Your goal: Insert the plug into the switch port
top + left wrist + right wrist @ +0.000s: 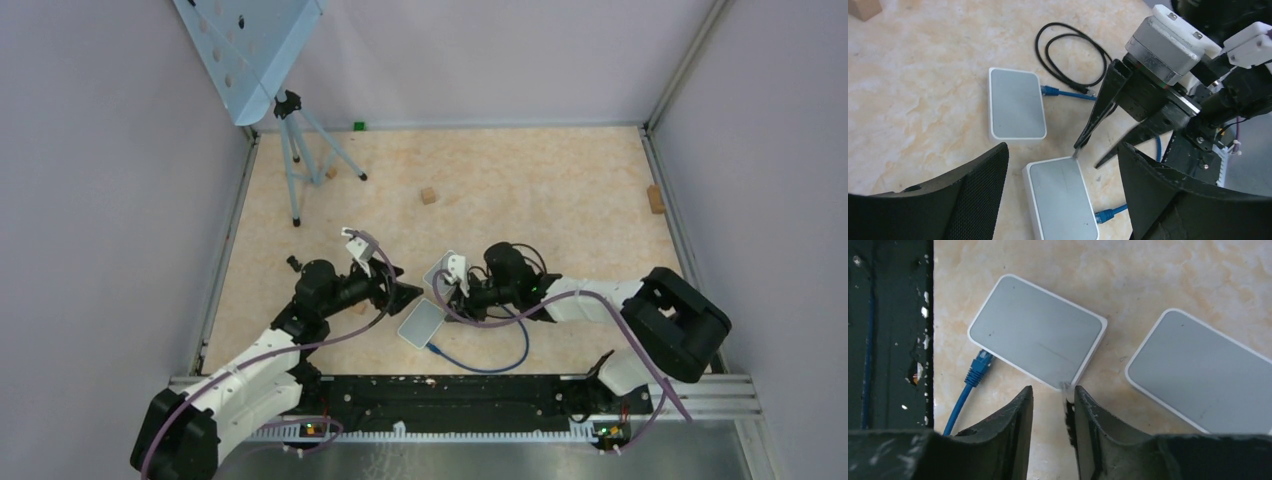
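Hanging low over the worktop (520,190), the right gripper (1050,395) had its fingers only a little apart, with a narrow gap, and the tips were just at the corner of the near switch (1038,332). The blue plug (980,362) lay against this switch's edge at 7 o'clock; whether it sat fully in the port could not be told. A second switch (1198,372) lay at 3 o'clock, apart. The left gripper (1063,147) stood spread wide above both, holding nothing.
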